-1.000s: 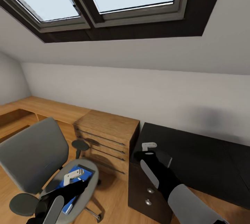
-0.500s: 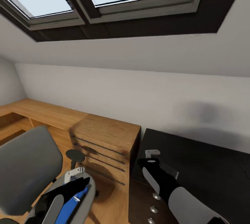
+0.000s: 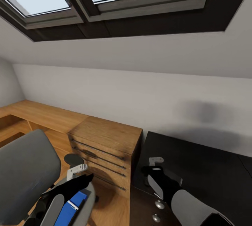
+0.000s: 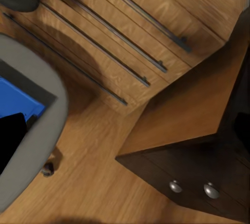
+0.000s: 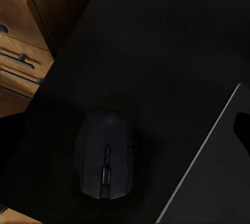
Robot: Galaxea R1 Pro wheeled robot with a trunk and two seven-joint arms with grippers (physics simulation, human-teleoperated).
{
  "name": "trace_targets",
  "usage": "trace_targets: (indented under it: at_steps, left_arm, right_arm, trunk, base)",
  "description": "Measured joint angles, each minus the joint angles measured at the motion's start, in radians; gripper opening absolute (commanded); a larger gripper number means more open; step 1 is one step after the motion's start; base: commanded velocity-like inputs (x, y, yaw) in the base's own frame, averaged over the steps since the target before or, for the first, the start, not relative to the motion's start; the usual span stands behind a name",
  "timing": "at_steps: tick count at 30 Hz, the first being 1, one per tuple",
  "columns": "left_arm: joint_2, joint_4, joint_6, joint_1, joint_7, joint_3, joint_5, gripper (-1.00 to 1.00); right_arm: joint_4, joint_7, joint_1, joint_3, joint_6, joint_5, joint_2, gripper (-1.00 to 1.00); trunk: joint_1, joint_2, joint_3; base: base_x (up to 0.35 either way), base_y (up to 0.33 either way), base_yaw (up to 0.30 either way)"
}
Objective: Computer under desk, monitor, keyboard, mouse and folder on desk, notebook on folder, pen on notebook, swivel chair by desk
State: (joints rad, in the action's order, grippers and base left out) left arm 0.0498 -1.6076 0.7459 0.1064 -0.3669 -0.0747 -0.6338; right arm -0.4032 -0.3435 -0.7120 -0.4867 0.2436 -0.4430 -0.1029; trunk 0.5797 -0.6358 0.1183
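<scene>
1. Your left hand [image 3: 77, 170] hangs over the grey upholstered swivel chair [image 3: 26, 173], above the front rim of its seat; you cannot tell from these views whether its black fingers are spread or pressed together.
2. The flat bright blue folder with white edges [image 3: 71, 207] lies on that chair seat, partly under your left forearm. In the left wrist view a corner of the blue folder [image 4: 18, 101] sits on the grey seat, with plank floor beside it.
3. Your right hand [image 3: 155, 161] is over the near left end of the long desk with the glossy black top [image 3: 210, 170]; whether it is spread or closed cannot be told either.
4. The right wrist view looks down on a small black computer mouse with a scroll wheel [image 5: 104, 159] resting on the black desk top, near a dark flat panel with a pale thin edge [image 5: 219, 177].
5. The light wooden dresser with long bar handles [image 3: 105, 149] stands between the chair and the desk, touching the desk's black drawer unit with round silver knobs [image 3: 154, 212].
</scene>
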Motion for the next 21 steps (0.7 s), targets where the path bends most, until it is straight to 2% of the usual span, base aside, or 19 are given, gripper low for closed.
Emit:
trace_targets:
  at_steps: [6,21]
  left_arm:
    - [0.0,-0.005,-0.002,0.0,-0.001,0.0,-0.013,1.0]
    - [0.0,-0.006,-0.002,0.0,-0.002,0.001,-0.015,1.0]
  right_arm:
    - [0.008,0.026,-0.002,0.002,-0.006,0.003,0.004,1.0]
    - [0.009,0.042,-0.002,0.003,-0.019,-0.002,0.0,1.0]
  trunk:
    - [0.023,-0.042,0.019]
    - [0.081,-0.147,0.066]
  base:
    - [0.0,0.0,0.0]
    - [0.0,0.0,0.0]
